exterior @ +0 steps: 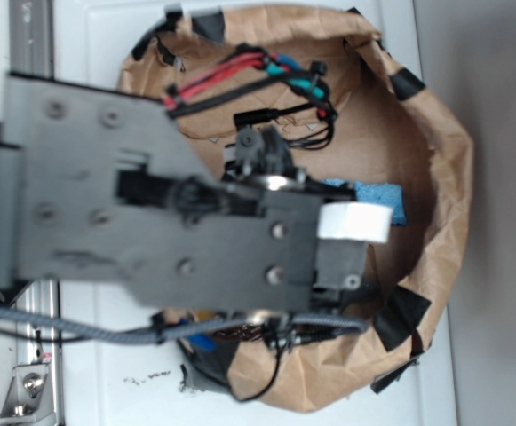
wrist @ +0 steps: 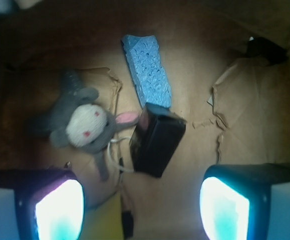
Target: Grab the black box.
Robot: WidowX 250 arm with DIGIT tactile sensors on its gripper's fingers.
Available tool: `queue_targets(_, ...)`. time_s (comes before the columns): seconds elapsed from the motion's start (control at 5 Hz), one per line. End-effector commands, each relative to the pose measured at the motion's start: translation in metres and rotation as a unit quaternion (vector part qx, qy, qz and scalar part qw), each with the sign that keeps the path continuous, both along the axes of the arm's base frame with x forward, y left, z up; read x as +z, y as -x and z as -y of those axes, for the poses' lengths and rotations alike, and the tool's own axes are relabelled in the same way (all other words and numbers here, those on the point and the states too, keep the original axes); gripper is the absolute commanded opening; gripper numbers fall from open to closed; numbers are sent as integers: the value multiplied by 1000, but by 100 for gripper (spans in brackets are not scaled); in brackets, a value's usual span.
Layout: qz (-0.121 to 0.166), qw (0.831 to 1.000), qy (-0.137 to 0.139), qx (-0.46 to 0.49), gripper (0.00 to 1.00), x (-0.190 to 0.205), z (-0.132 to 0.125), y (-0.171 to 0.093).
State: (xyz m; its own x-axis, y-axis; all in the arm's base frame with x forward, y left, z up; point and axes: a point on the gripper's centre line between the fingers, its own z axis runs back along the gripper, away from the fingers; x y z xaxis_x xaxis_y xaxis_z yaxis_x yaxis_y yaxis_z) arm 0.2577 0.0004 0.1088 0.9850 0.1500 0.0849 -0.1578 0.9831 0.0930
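Brown paper lines the bin (exterior: 444, 177), its rim patched with black tape (exterior: 406, 312), as the WidowX arm (exterior: 151, 204) fills most of the exterior view from above. Beyond the arm, a corner of the blue sponge (exterior: 377, 197) shows against the paper floor. Red, black and teal cables (exterior: 258, 75) loop over the bin's far side. The black box cannot be made out here, hidden beneath the arm.

In the wrist view, the black box (wrist: 156, 140) lies tilted on the paper floor, its upper end touching the lower end of the blue sponge (wrist: 147, 70). Just beside the box, a grey plush (wrist: 82, 122) lies with a pink ear reaching the box's edge. The gripper (wrist: 142, 205) hangs above with its two fingers (wrist: 60, 207) spread wide apart, nearer the camera than the box, holding nothing.
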Motion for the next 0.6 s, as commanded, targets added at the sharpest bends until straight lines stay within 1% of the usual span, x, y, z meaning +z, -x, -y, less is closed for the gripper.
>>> queue_targets(0.0,-5,1000,21,15,100,-19,-39,1)
queue_targets(0.2,-26,999,23,14,100,-54,-42,-5)
queue_targets(0.4,-27,1000,3,11,100,-71,-37,-9)
